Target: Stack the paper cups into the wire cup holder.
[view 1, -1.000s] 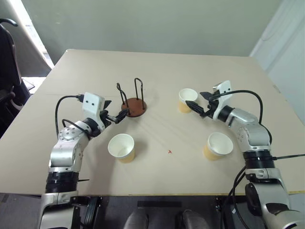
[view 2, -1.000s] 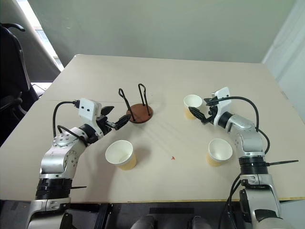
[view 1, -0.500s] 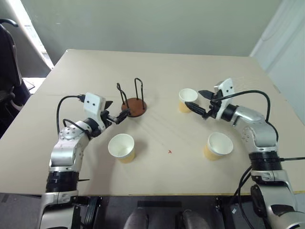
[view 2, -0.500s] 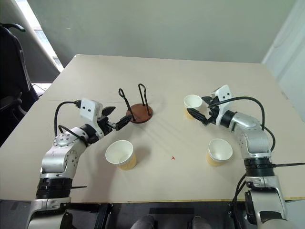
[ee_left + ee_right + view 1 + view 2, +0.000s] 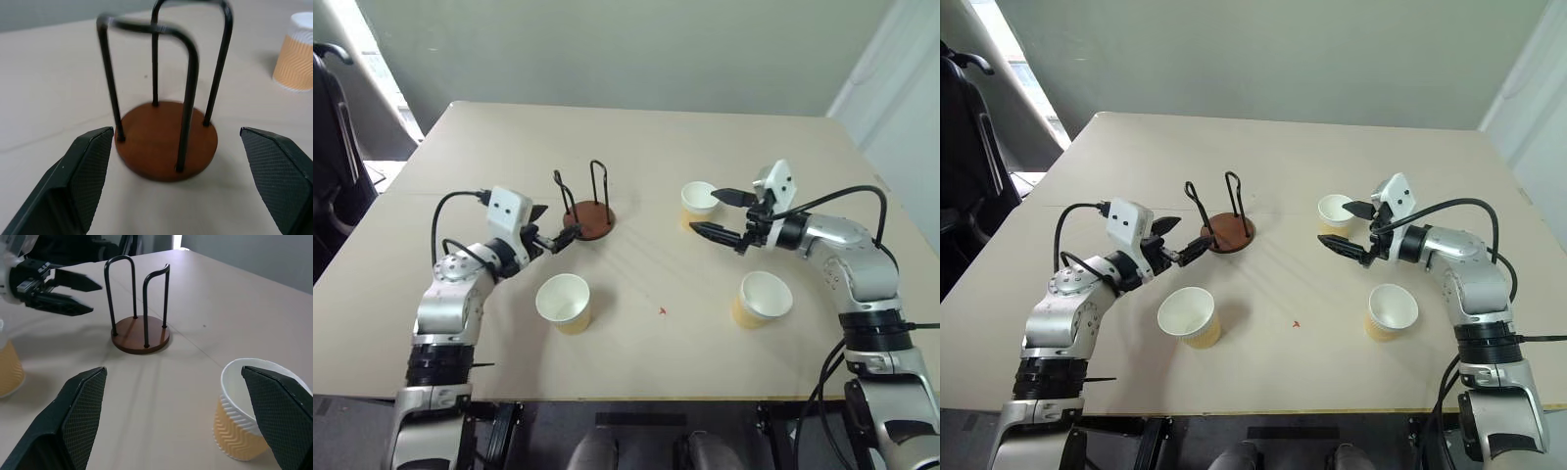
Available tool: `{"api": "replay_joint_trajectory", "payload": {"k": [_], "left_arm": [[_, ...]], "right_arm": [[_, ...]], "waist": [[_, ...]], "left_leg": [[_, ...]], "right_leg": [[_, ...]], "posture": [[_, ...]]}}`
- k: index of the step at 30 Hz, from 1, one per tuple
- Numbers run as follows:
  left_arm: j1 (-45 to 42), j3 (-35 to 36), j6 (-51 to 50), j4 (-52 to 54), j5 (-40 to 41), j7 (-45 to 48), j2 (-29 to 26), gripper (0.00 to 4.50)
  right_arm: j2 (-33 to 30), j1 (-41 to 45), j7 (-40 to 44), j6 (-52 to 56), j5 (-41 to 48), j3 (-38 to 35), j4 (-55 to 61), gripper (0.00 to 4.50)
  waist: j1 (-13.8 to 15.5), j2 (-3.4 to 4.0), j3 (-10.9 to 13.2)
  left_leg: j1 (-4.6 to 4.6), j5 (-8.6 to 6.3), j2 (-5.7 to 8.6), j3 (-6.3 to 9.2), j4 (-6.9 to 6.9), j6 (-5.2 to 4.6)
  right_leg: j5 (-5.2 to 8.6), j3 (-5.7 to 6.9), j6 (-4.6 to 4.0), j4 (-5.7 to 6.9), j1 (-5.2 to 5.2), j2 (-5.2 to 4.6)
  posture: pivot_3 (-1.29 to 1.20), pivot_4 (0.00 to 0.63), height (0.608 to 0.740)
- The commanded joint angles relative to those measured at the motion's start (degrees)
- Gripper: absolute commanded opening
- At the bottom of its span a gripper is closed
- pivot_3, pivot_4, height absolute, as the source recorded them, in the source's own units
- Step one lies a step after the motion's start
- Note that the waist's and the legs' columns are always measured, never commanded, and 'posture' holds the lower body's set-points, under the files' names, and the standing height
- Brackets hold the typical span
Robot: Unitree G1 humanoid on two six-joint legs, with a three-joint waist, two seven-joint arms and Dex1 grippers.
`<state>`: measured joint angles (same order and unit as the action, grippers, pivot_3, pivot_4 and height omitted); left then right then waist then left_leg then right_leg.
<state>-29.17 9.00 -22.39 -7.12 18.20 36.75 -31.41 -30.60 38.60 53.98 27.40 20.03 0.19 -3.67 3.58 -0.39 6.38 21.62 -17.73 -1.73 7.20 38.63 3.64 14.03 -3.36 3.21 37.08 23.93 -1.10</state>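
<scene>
We are holding our left tool (image 5: 553, 229) spread and empty just beside the holder (image 5: 587, 213) on the worktop (image 5: 636, 147). Our right tool (image 5: 720, 212) is spread too, gripping nothing, with one cup (image 5: 699, 203) just beyond its fingers. Two more cups (image 5: 563, 303) (image 5: 763, 299) are standing nearer us, one behind each tool.

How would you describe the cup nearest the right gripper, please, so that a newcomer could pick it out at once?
On the beige table, look to the right of the wire cup holder. The paper cup stands upright at the fingertips of the open right gripper. Of the three alike, it is farthest from the robot; the other two cups stand nearer the front edge.
</scene>
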Motion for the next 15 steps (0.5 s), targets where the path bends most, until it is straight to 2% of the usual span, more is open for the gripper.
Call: {"api": "replay_joint_trajectory", "payload": {"k": [1,4,15], "left_arm": [[-0.86,0.62,-0.99,1.72,2.25,1.51,0.32,4.44],[-1.97,-0.14,2.61,-0.68,-1.35,-1.28,0.46,4.44],[-3.13,-1.51,7.0,-6.88,-3.46,0.19,1.42,4.44]], "right_arm": [[-0.46,-0.13,-0.18,-0.08,0.59,-0.27,3.01,4.5],[-0.58,-0.3,-0.32,0.08,0.61,-0.19,3.22,4.5],[-0.57,-0.94,-0.81,0.18,0.39,-0.27,3.44,4.5]], "waist": [[-0.01,0.0,0.0],[-0.02,0.0,0.0],[0.01,0.0,0.0]], "left_leg": [[-0.01,0.0,0.0,-0.01,0.0,0.0],[-0.01,0.0,-0.01,-0.01,0.0,0.0],[-0.01,0.0,-0.01,0.01,0.02,0.0]], "right_leg": [[0.0,-0.01,0.0,0.01,0.0,0.0],[0.0,-0.01,0.0,0.01,0.0,0.01],[0.0,-0.01,0.0,0.0,0.0,0.01]], "posture": [[0.0,0.15,0.74],[0.0,0.15,0.74],[0.0,0.15,0.74]]}}
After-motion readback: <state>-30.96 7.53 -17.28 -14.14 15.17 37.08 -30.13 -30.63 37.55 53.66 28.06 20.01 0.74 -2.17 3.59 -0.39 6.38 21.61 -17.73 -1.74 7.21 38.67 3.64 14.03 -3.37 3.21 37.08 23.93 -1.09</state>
